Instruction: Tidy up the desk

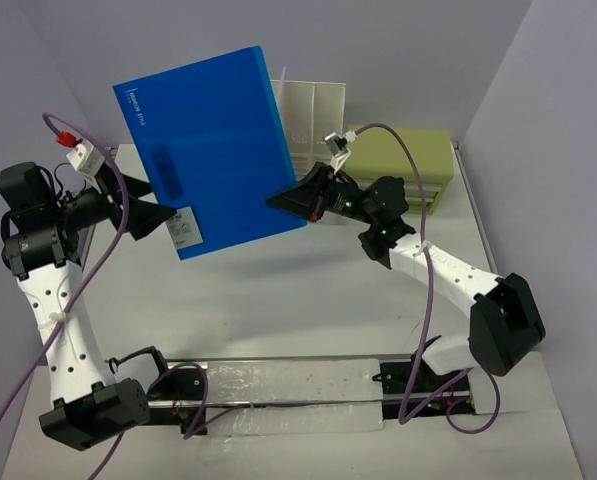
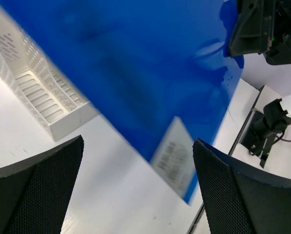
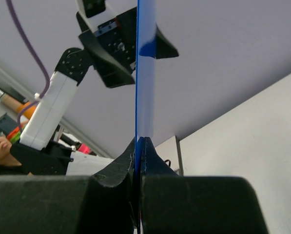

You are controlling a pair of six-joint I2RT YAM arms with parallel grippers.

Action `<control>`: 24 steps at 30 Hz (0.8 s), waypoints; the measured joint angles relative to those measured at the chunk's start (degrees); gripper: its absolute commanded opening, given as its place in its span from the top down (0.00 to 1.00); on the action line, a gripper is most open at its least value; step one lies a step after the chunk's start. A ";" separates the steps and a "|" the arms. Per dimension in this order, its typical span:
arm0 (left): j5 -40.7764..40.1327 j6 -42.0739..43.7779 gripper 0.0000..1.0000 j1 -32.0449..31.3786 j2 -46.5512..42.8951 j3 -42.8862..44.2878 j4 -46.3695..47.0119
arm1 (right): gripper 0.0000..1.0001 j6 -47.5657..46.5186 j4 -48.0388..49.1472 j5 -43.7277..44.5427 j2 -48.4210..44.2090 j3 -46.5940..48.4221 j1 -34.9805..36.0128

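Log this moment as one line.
left gripper: open, beside folder | right gripper: shut on folder edge | folder: blue, aloft over desk

Three desk items, one desk, two grippers.
I count one flat blue plastic folder [image 1: 213, 150] with one white printed label [image 1: 186, 230] on it, one white slotted plastic file rack [image 1: 313, 120] at the far edge and one pale green drawer box [image 1: 418, 160] at the far right corner of the one large white desk [image 1: 278, 290]. My own grippers make two: one left gripper [image 1: 168, 218], one right gripper [image 1: 276, 200].
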 measured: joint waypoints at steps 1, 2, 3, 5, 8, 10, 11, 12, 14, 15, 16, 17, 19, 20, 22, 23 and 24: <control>-0.22 -0.90 0.01 -0.01 -0.12 -0.08 1.11 | 1.00 0.15 0.94 -0.55 -0.05 -0.21 0.00; -0.44 -1.81 0.01 -0.02 0.09 -0.11 2.09 | 1.00 0.42 1.69 -1.10 -0.10 -0.43 0.02; -0.50 -2.55 0.01 -0.04 0.52 -0.11 2.88 | 1.00 0.66 2.25 -1.68 -0.11 -0.58 0.02; -0.43 -4.02 0.01 -0.06 1.79 -0.11 4.04 | 1.00 1.32 3.14 -2.55 -0.08 -0.78 0.02; 0.29 -6.21 0.01 -0.36 4.13 -0.13 5.53 | 1.00 2.95 5.11 -3.35 0.12 -1.06 0.02; 0.40 -8.24 0.01 -1.05 4.56 -0.41 7.06 | 1.00 4.25 6.86 -3.92 0.74 -1.06 0.02; 0.39 -9.34 0.01 -1.66 4.40 -0.70 8.19 | 1.00 5.02 7.96 -4.26 1.28 -1.06 0.03; 0.41 -10.23 0.01 -2.27 4.03 -1.00 9.16 | 1.00 5.77 9.00 -4.53 1.91 -1.06 0.06; 0.32 -12.28 0.01 -3.81 2.99 -1.75 11.43 | 1.00 7.78 11.80 -5.49 3.67 -1.03 0.22; 0.18 -12.96 0.01 -4.49 2.46 -2.04 12.38 | 1.00 8.97 13.66 -5.85 4.77 -0.96 0.29; 0.02 -13.58 0.01 -5.09 2.02 -2.16 13.10 | 1.00 10.09 15.39 -6.21 5.94 -0.91 0.41; -0.08 -14.07 0.01 -5.55 1.73 -2.24 13.76 | 1.00 11.28 16.99 -6.59 7.10 -0.89 0.54; -0.24 -14.90 0.07 -5.89 1.61 -2.31 14.92 | 1.00 13.31 19.20 -7.17 9.08 -0.87 0.73; -0.40 -15.33 0.13 -5.89 1.76 -2.32 15.32 | 1.00 13.99 19.74 -7.26 9.77 -0.87 0.79; -0.58 -16.45 0.38 -5.88 2.49 -2.35 15.95 | 1.00 14.78 20.21 -7.25 10.56 -0.87 0.99; -0.58 -17.03 0.49 -5.89 2.96 -2.36 16.39 | 1.00 14.90 20.54 -7.15 10.72 -0.87 1.00; -0.58 -18.19 0.64 -5.89 3.34 -2.38 16.69 | 1.00 14.63 20.49 -7.05 10.79 -0.81 1.16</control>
